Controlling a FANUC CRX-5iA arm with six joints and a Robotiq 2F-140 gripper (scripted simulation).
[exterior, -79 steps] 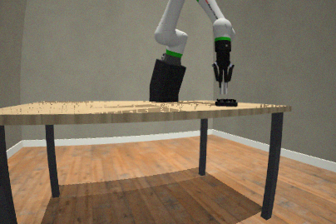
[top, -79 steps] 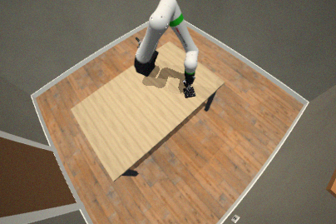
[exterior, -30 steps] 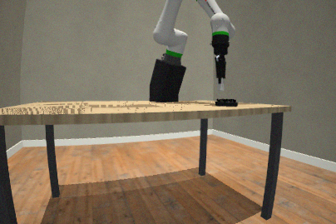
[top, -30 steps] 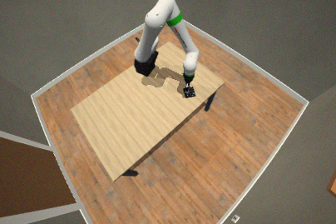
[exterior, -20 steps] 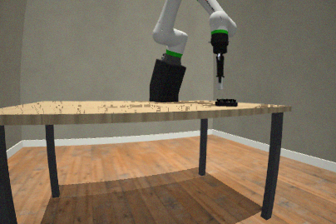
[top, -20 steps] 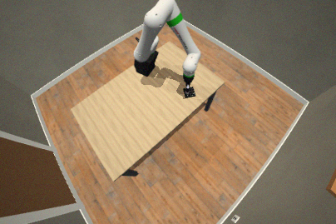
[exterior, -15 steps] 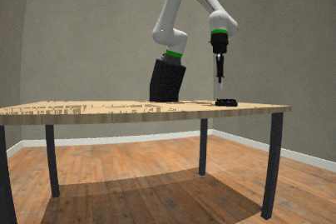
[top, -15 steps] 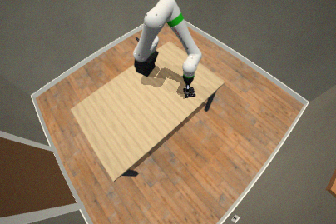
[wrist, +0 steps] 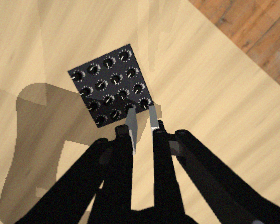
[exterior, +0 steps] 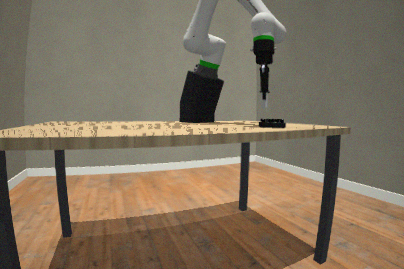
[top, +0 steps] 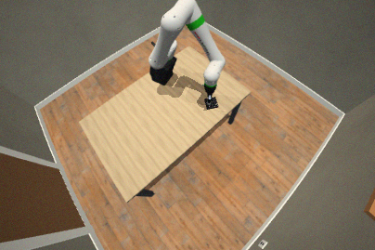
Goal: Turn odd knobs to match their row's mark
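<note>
Claw (wrist: 142, 127) nearest in wrist view: two pale fingertips held narrow with a slim gap, nothing between them, so drawn nearly together and empty. It hangs above the near edge of the knob box (wrist: 112, 85), clear of the knobs; side view shows open air between the tips and the box

Knob box sits flat on the worktop (top: 139, 135), close to the edge by one table leg, well apart from the arm's black base (top: 162, 73). Sixteen knobs in a four-by-four grid; white lines too small to read, socket side not visible, so I can't tell rows or which knobs are off

Risks, as I judge them: coming down on the wrong knob since the pitch is tight and the tips could straddle or nudge a neighbour; a narrow gap landing on top of a knob instead of around it; side push sliding the light box toward the worktop edge; forcing a knob past its end stop

Beyond: wood floor (top: 260, 163), grey walls
</note>
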